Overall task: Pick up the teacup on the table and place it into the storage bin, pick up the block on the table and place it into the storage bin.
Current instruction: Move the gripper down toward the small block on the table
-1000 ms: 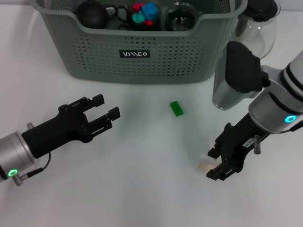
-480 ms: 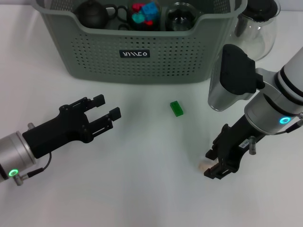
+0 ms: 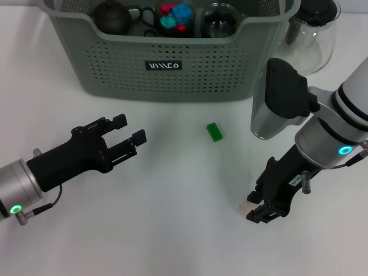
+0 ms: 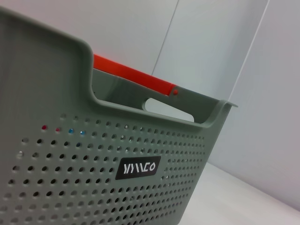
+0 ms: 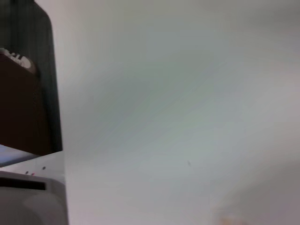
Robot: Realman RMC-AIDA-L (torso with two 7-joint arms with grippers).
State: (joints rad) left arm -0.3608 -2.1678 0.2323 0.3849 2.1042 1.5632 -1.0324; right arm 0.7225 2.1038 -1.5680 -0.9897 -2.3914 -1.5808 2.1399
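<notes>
The large grey-green perforated plastic storage bin (image 3: 167, 52) stands at the far side of the white table (image 3: 172, 230), holding a dark round teapot (image 3: 112, 16), red and blue blocks (image 3: 175, 16) and a clear glass vessel (image 3: 218, 20). The small green rectangular block (image 3: 215, 131) lies on the table just in front of the bin. The left gripper (image 3: 129, 141) hovers in front of the bin's left part, fingers spread and empty. The right gripper (image 3: 261, 204) reaches down well in front of the bin's right end, over a small pale object (image 3: 244, 205), probably the teacup; its fingers are partly open. A clear glass pitcher (image 3: 313, 34) stands beside the bin's right end.
</notes>
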